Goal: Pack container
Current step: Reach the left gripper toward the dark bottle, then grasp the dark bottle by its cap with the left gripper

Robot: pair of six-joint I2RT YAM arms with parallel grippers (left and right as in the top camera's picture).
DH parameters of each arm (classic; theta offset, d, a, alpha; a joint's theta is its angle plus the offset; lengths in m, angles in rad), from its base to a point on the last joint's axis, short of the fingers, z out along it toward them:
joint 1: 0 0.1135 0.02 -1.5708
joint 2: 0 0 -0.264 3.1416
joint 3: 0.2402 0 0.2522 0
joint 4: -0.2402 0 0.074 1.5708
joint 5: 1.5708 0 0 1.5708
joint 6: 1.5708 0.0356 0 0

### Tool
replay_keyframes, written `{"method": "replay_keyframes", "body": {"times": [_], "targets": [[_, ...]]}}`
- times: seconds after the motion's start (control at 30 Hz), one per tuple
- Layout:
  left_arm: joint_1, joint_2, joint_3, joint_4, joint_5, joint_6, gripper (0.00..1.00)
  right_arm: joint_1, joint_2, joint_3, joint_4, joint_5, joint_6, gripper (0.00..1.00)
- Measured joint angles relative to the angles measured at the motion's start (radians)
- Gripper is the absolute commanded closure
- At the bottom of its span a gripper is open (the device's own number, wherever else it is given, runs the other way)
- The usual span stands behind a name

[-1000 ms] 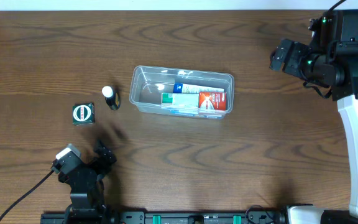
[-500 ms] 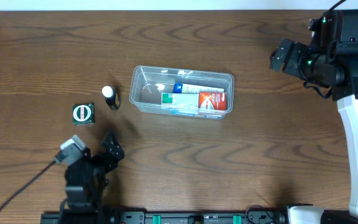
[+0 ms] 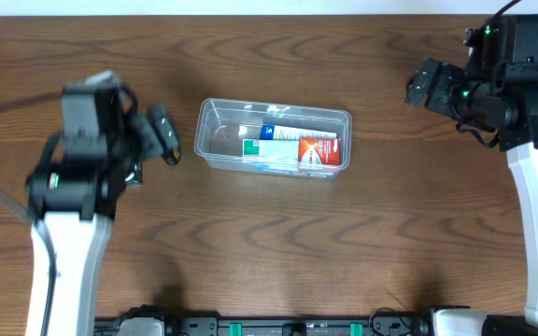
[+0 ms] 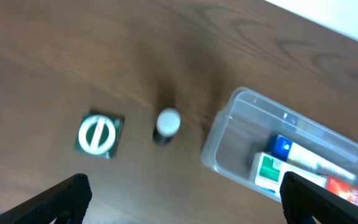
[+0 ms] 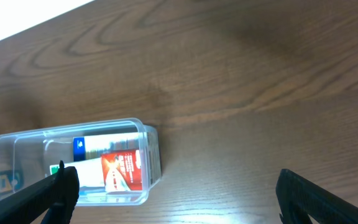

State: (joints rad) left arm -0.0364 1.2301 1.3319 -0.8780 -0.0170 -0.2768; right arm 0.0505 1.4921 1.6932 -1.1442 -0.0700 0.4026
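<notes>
Even light, soft shadows, left wrist view motion-blurred, glints on the container [image 3: 275,105]

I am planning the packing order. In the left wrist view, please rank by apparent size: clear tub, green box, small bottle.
1. Clear tub, clearly largest, though cut off at the frame edge.
2. Green box.
3. Small bottle, clearly smaller; seen mostly from above, so its height is hidden.
</notes>
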Motion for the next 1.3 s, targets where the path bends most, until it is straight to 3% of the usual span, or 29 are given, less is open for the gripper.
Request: {"method": "replay_keyframes", "body": {"times": [0.27, 0.87, 1.2, 1.3], "targets": [[0.043, 0.228, 0.043, -0.01, 0.008, 0.128, 0.0, 0.0, 0.0, 0.0, 0.0, -0.001, 0.0, 0.01], [0.061, 0.543, 0.043, 0.037, 0.011, 0.262, 0.26, 0.0, 0.0, 0.0, 0.0, -0.001, 0.0, 0.01], [0.061, 0.569, 0.043, 0.099, 0.011, 0.282, 0.49, 0.0, 0.0, 0.0, 0.0, -0.001, 0.0, 0.01], [0.061, 0.569, 0.043, 0.098, 0.011, 0.285, 0.51, 0.0, 0.0, 0.0, 0.0, -0.001, 0.0, 0.01]]}}
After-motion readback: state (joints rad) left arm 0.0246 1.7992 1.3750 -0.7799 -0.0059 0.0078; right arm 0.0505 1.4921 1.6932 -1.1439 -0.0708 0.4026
